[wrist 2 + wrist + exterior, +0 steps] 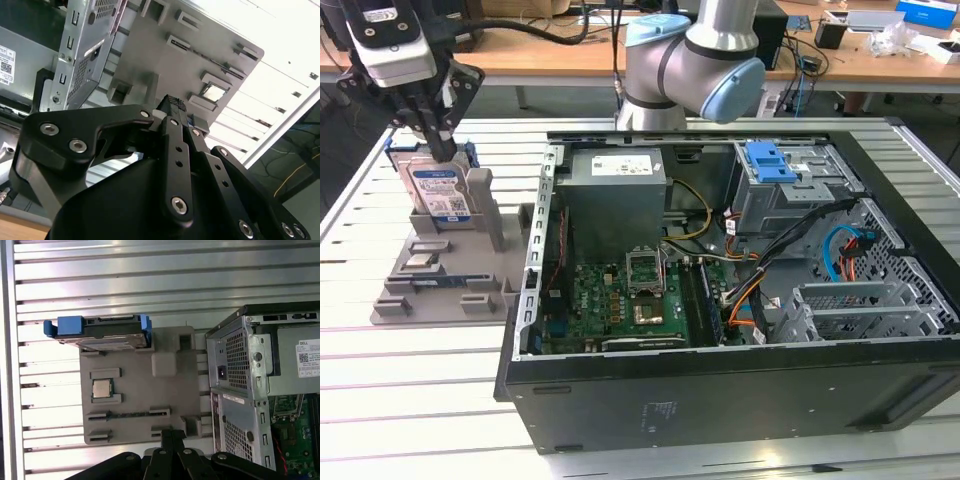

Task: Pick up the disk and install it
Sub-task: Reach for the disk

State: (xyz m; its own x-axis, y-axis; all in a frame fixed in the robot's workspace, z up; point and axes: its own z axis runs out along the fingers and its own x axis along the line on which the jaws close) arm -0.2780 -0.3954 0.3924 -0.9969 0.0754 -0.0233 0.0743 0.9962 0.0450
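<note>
Approach step: the gripper (444, 150), closed and empty, hovers over the grey fixture (440, 278) where the disk (438, 192) stands on edge, untouched, so grasping calls for opening and squaring to its top edge.

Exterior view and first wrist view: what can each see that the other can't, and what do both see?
The exterior view adds the disk's labelled face, the arm's grey-and-blue joint, the blue bracket, and the gripper just above the disk. The first wrist view adds the disk's thin top edge from overhead and the case's holed back wall, at a slant. Both share the disk standing on edge in the grey holder, beside the open computer case.
</note>
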